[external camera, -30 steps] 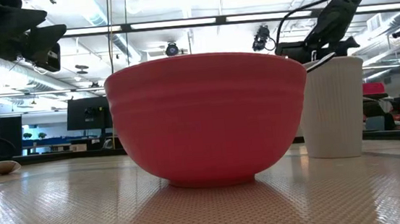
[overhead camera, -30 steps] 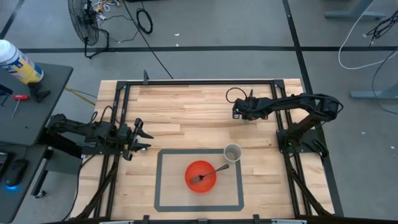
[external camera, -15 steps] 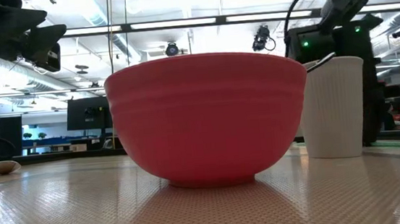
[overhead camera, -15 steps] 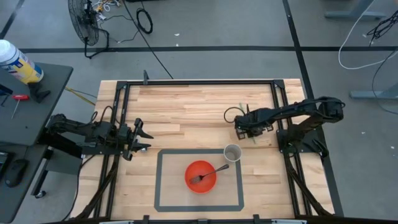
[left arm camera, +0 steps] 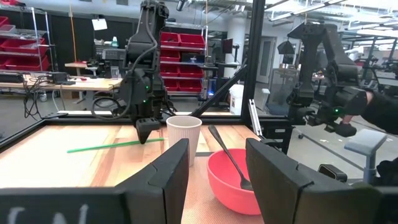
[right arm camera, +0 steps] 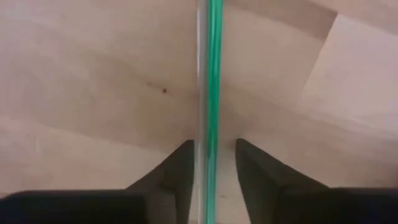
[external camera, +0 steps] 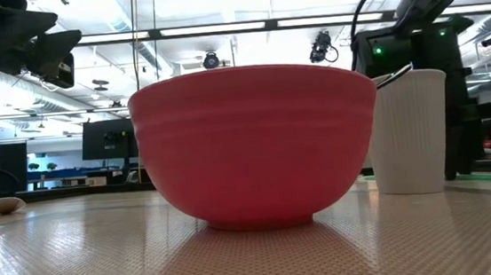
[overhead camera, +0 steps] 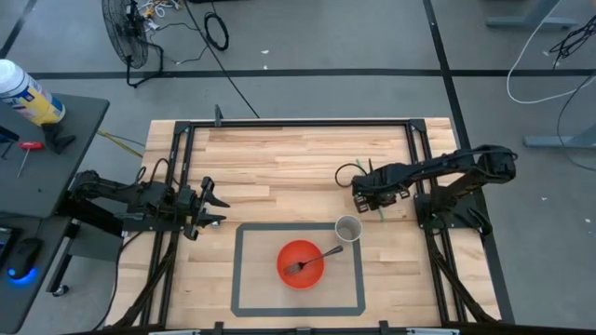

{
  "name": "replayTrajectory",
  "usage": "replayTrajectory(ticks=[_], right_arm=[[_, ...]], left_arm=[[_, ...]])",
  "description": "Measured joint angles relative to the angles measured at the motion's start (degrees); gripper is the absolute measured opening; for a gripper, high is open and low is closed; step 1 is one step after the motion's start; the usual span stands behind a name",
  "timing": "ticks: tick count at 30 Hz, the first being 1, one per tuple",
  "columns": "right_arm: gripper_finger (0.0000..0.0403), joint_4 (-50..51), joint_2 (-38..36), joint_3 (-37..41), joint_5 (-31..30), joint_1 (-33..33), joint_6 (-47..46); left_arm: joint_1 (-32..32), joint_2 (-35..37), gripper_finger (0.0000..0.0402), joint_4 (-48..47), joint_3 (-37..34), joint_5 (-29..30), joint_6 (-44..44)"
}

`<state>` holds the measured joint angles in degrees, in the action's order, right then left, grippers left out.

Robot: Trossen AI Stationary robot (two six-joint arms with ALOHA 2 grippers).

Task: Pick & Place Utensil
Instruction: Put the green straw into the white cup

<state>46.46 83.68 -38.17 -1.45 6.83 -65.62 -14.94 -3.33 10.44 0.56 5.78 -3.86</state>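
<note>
A thin green stick (right arm camera: 213,93) lies flat on the wooden table at its right side, and is also seen from the left wrist (left arm camera: 112,146) and from above (overhead camera: 385,210). My right gripper (overhead camera: 376,194) points down over it, open, one finger (right arm camera: 177,174) on each side of the stick, low at the table (left arm camera: 146,129). I cannot tell whether either finger touches it. A red bowl (overhead camera: 291,253) holds a metal fork (overhead camera: 312,261), and a white cup (overhead camera: 347,228) stands beside it. My left gripper (overhead camera: 216,207) waits open at the table's left edge.
Bowl (external camera: 255,145) and cup (external camera: 410,132) stand inside a grey taped rectangle (overhead camera: 237,270) near the table's near edge. The cup is just nearward of my right gripper. A black frame (overhead camera: 298,121) rims the table. Bare wood lies between both arms.
My right gripper has moved toward the table's near edge, ending low over the green stick by the cup. The stick has stayed flat on the table. Most of the move came early; it has shifted little in the last half second.
</note>
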Motion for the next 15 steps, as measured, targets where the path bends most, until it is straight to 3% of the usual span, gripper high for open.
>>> replayTrajectory(ticks=[7,15], right_arm=[[0.0157,-5.98,-0.02,-0.07,-3.18,6.26,4.57],[0.0130,-14.16,-0.04,-0.11,-5.61,16.09,12.08]], left_arm=[[0.00,0.00,0.0163,0.00,0.00,0.00,0.00],[0.00,0.00,0.0163,0.00,0.00,0.00,0.00]])
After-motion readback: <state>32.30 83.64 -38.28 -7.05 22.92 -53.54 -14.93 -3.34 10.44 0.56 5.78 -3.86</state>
